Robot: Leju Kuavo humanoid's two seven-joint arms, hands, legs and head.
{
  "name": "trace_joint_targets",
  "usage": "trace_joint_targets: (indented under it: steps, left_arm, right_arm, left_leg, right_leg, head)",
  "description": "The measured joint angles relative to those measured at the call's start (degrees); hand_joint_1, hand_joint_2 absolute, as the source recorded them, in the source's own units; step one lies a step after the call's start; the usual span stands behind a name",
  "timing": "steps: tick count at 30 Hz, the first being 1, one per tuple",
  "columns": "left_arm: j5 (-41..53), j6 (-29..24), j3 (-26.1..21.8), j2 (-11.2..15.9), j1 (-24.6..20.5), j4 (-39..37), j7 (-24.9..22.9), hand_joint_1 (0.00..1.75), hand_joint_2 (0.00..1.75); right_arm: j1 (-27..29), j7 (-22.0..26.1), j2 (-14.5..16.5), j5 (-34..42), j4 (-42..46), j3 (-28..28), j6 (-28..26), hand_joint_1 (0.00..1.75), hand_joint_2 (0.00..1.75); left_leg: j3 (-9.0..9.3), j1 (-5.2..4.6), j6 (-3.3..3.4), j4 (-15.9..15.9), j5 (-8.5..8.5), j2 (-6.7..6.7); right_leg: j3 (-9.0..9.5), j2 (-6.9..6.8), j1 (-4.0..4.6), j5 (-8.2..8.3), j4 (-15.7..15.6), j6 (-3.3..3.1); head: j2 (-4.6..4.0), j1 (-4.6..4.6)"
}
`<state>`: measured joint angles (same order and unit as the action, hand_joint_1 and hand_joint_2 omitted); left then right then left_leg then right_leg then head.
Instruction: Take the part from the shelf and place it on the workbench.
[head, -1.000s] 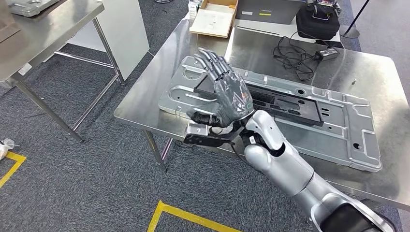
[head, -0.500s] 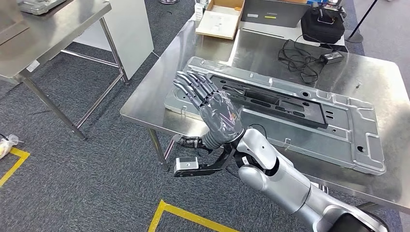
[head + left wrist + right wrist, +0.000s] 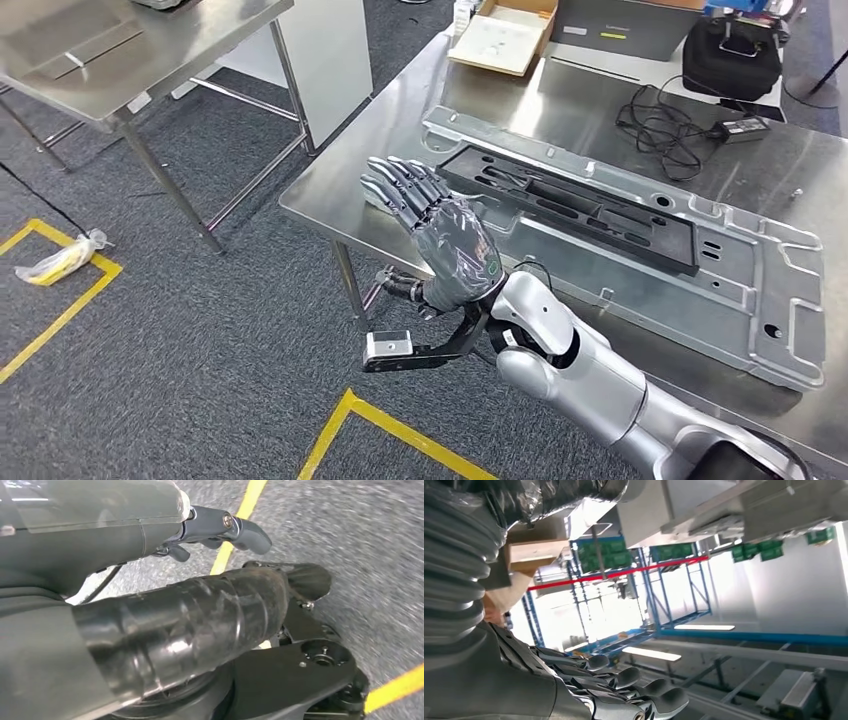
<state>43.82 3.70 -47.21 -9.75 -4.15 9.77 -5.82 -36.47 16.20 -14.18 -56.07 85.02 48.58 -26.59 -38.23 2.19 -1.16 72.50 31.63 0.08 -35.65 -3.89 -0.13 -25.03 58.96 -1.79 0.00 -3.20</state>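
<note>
Head view: right hand (image 3: 455,245) raised, fingers spread, holding nothing.
Part (image 3: 640,250): flat on workbench (image 3: 560,100), long axis running away rightward, just right of the fingertips.
Left hand (image 3: 150,625): cannot tell.

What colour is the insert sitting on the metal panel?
Black, against the silver panel; the insert shows best in the head view.

Steel workbench (image 3: 400,150), large metal part (image 3: 700,290) flat on it, cardboard box (image 3: 505,35), black cables (image 3: 670,125)

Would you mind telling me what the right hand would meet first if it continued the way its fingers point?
Probably nothing on the workbench; the right hand points up and left, away from the large grey stamped metal panel, and would likely pass above the tabletop, depth unclear.
</note>
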Motion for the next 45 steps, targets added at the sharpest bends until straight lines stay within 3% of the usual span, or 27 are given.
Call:
trace_joint_targets:
  steps: [3,5,7,9,11,12,13,15,17,19,20,22,23,25,27,28,30,31,32,34,35,37,39,41,43,44,45]
  left_arm:
    - [0.0,0.0,0.0,0.2,-0.2,0.0,0.0,0.00,0.00]
    - [0.0,-0.1,0.0,0.3,-0.3,0.0,0.0,0.00,0.00]
    - [0.0,-0.1,0.0,0.3,-0.2,0.0,0.0,0.00,0.00]
    - [0.1,-0.1,0.0,0.3,-0.1,0.0,-0.1,0.00,0.00]
    - [0.1,-0.1,0.0,0.3,-0.3,0.0,-0.1,0.00,0.00]
    - [0.1,-0.1,0.0,0.3,-0.3,0.0,-0.1,0.00,0.00]
    - [0.1,-0.1,0.0,0.3,-0.3,0.0,-0.1,0.00,0.00]
    - [0.1,-0.1,0.0,0.3,-0.3,0.0,-0.1,0.00,0.00]
    - [0.1,0.0,0.0,0.2,-0.3,0.0,-0.1,0.00,0.00]
    - [0.1,0.0,0.0,0.1,-0.3,0.0,-0.2,0.00,0.00]
    - [0.1,0.0,0.0,0.1,-0.3,0.0,-0.2,0.00,0.00]
    - [0.1,0.0,0.0,0.1,-0.2,0.0,-0.2,0.00,0.00]
    - [0.1,0.0,0.0,0.1,-0.1,0.0,-0.2,0.00,0.00]
    - [0.1,0.1,0.0,0.2,-0.2,0.0,-0.2,0.00,0.00]
    - [0.1,0.3,0.0,0.2,-0.3,0.0,0.2,0.00,0.00]
    - [0.1,0.5,0.0,0.2,-0.3,0.0,0.5,0.00,0.00]
    - [0.1,0.6,0.0,0.2,-0.4,0.0,0.8,0.00,0.00]
    - [0.1,0.5,0.0,0.2,-0.4,0.0,0.8,0.00,0.00]
    - [0.2,0.5,0.0,0.2,-0.5,0.0,0.8,0.00,0.00]
    - [0.2,0.4,0.0,0.3,-0.7,0.0,0.8,0.00,0.00]
    - [0.3,0.4,0.0,0.3,-0.8,0.0,0.8,0.00,0.00]
    - [0.2,0.4,0.0,0.4,-0.9,0.0,0.8,0.00,0.00]
    - [0.2,0.4,0.0,0.3,-0.7,0.0,0.9,0.00,0.00]
    - [0.3,0.5,-0.1,0.3,-0.6,0.0,0.9,0.00,0.00]
    - [0.3,0.5,-0.1,0.3,-0.7,0.0,0.9,0.00,0.00]
    - [0.4,0.6,-0.1,0.4,-0.7,0.0,0.9,0.00,0.00]
    - [0.4,0.6,-0.1,0.3,-0.7,0.0,0.9,0.00,0.00]
  right_arm:
    - [0.0,0.0,-0.4,0.0,0.0,0.1,-0.1,0.00,1.75]
    - [0.0,-0.1,-0.7,0.0,0.0,0.2,-0.1,0.00,1.75]
    - [-0.1,-0.1,-0.9,0.0,0.0,0.3,-0.1,0.00,1.75]
    - [0.0,-0.1,-1.2,0.0,0.0,0.4,-0.1,0.00,1.75]
    - [0.0,-0.1,-1.6,0.0,-0.1,0.4,-0.1,0.00,1.75]
    - [0.1,-0.1,-1.8,0.0,-0.1,0.5,-0.1,0.00,1.75]
    - [0.1,-0.1,-1.9,0.0,-0.1,0.6,-0.1,0.00,1.75]
    - [0.2,-0.1,-2.0,0.0,-0.2,0.7,-0.1,0.00,1.75]
    - [0.0,-0.1,-2.1,0.0,-0.2,0.8,-0.1,0.00,1.75]
    - [-0.1,-0.1,-2.2,0.0,-0.2,0.8,-0.2,0.00,1.75]
    - [-0.2,-0.1,-2.2,0.0,-0.2,0.8,-0.2,0.00,1.75]
    - [-0.4,-0.1,-2.3,0.0,-0.2,0.8,-0.1,0.00,1.75]
    - [-0.5,-0.1,-2.2,0.0,-0.2,0.9,-0.1,0.00,1.75]
    - [-0.7,-0.2,-2.2,0.0,-0.3,0.9,0.0,0.00,1.75]
    - [-0.8,-0.3,-2.2,0.0,-0.3,0.9,0.1,0.00,1.75]
    - [-0.8,-0.3,-2.2,0.0,-0.3,1.0,0.1,0.00,1.75]
    - [-0.8,-0.3,-2.2,0.0,-0.3,1.0,0.2,0.00,1.75]
    - [-0.8,-0.3,-2.2,0.1,-0.4,1.1,0.2,0.00,1.75]
    - [-0.9,-0.3,-2.2,0.1,-0.4,1.1,0.2,0.00,1.75]
    - [-1.1,-0.3,-2.3,0.1,-0.5,1.1,0.2,0.00,1.75]
    - [-1.3,-0.3,-2.3,0.1,-0.5,1.1,0.2,0.00,1.75]
    - [-1.4,-0.3,-2.3,0.1,-0.5,1.2,0.5,0.00,1.75]
    - [-1.4,-0.3,-2.3,0.1,-0.6,1.3,0.7,0.00,1.75]
    - [-1.3,-0.3,-2.4,0.1,-0.6,1.4,0.8,0.00,1.75]
    - [-1.2,-0.3,-2.5,0.1,-0.8,1.4,0.9,0.00,1.75]
    - [-1.2,-0.3,-2.5,0.1,-0.9,1.5,0.9,0.00,1.75]
    - [-1.2,-0.3,-2.5,0.1,-1.0,1.5,0.9,0.00,1.75]
  left_leg:
    - [7.92,-1.00,1.10,-11.2,-2.10,3.72]
    - [9.11,-1.61,1.72,-14.3,-1.76,4.42]
    - [8.41,-1.58,2.49,-14.8,-2.65,3.08]
    - [7.42,-1.33,3.41,-15.1,-4.10,1.95]
    - [5.74,-1.27,3.96,-15.1,-5.54,0.69]
    - [4.81,-1.30,4.00,-15.1,-6.21,-0.07]
    - [3.88,-1.33,3.95,-14.9,-6.86,-0.87]
    - [2.12,-1.32,3.72,-14.6,-8.04,-2.50]
    - [0.71,-1.34,3.26,-14.2,-9.08,-4.03]
    - [-0.07,-1.32,2.59,-14.2,-10.20,-5.32]
    - [-0.27,-1.27,2.17,-14.4,-10.83,-5.95]
    - [-0.55,-1.20,1.44,-14.9,-11.77,-6.87]
    - [-0.99,-1.26,1.24,-14.4,-11.07,-6.16]
    - [-2.69,-1.21,1.06,-10.1,-6.40,-3.20]
    - [-4.77,-0.97,0.59,-2.5,-1.36,-1.10]
    - [-5.39,-0.77,0.26,1.0,-1.00,-0.75]
    - [-4.50,-0.32,-0.35,3.7,-4.35,-0.24]
    - [-2.67,-0.12,-0.55,2.3,-6.18,0.28]
    - [0.36,-0.02,-0.60,-1.0,-6.70,1.54]
    - [6.69,-0.30,-0.32,-9.7,-4.44,4.10]
    - [8.63,-0.59,0.02,-12.9,-2.95,4.78]
    - [9.18,-0.89,1.01,-15.2,-1.93,3.77]
    - [8.69,-0.86,2.05,-15.4,-2.62,2.43]
    - [7.97,-0.94,2.93,-15.5,-3.40,1.27]
    - [7.15,-1.22,3.34,-15.3,-4.01,-0.26]
    - [6.82,-1.37,3.39,-15.2,-4.21,-1.15]
    - [6.58,-1.49,3.39,-15.0,-4.34,-2.06]
  right_leg:
    - [-0.92,-1.99,0.51,0.67,0.6,0.48]
    - [-1.08,-3.38,0.61,1.23,0.7,1.06]
    - [-1.13,-3.86,0.36,1.37,0.8,1.80]
    - [-2.08,-0.82,0.01,-1.90,3.4,2.52]
    - [-3.94,2.76,-0.22,-7.54,9.8,2.90]
    - [-4.61,3.42,-0.25,-9.41,13.2,2.97]
    - [-4.65,3.69,-0.25,-10.07,15.3,2.97]
    - [-1.88,4.05,-0.25,-8.25,13.7,2.74]
    - [3.68,6.07,-0.26,-6.12,6.0,2.07]
    - [7.15,8.25,-0.21,-5.88,0.2,1.55]
    - [7.57,8.58,-0.13,-6.05,-0.8,1.36]
    - [7.24,7.07,-0.12,-5.10,-1.2,0.90]
    - [6.94,6.23,-0.19,-4.47,-1.5,0.48]
    - [5.89,4.42,-0.32,-3.11,-2.2,-0.46]
    - [4.43,2.74,-0.12,-2.08,-2.3,-0.85]
    - [3.65,1.84,-0.08,-1.62,-2.2,-0.76]
    - [2.16,-0.01,-0.11,-0.71,-2.0,-0.37]
    - [1.52,-0.84,-0.15,-0.34,-1.8,-0.11]
    - [0.99,-1.61,-0.14,-0.08,-1.4,0.19]
    - [0.21,-2.98,-0.06,0.20,-0.4,0.93]
    - [-0.09,-3.72,-0.03,0.38,0.0,1.34]
    - [-0.50,-5.02,-0.25,0.71,0.4,2.20]
    - [-1.27,-2.63,-0.81,-0.88,2.2,2.87]
    - [-3.62,1.79,-1.13,-4.94,8.2,3.22]
    - [-6.20,3.55,-1.11,-7.99,14.9,3.24]
    - [-6.43,3.79,-1.07,-8.00,16.1,3.13]
    - [-5.52,3.95,-1.00,-6.90,14.9,2.90]
  head:
    - [0.00,-0.01]
    - [0.00,-0.02]
    - [0.00,-0.04]
    - [0.00,-0.06]
    - [0.00,-0.05]
    - [0.00,-0.04]
    - [0.00,-0.04]
    - [0.00,-0.04]
    - [0.00,-0.04]
    - [0.00,-0.04]
    - [0.00,-0.04]
    - [0.00,-0.07]
    - [0.00,-0.03]
    - [0.00,0.06]
    - [0.00,0.11]
    - [0.00,0.12]
    - [0.00,0.13]
    - [0.00,0.13]
    - [0.00,0.14]
    - [0.00,0.11]
    - [0.00,0.10]
    - [0.00,0.08]
    - [0.00,0.07]
    - [0.00,0.06]
    - [0.00,0.07]
    - [0.00,0.08]
    - [0.00,0.07]
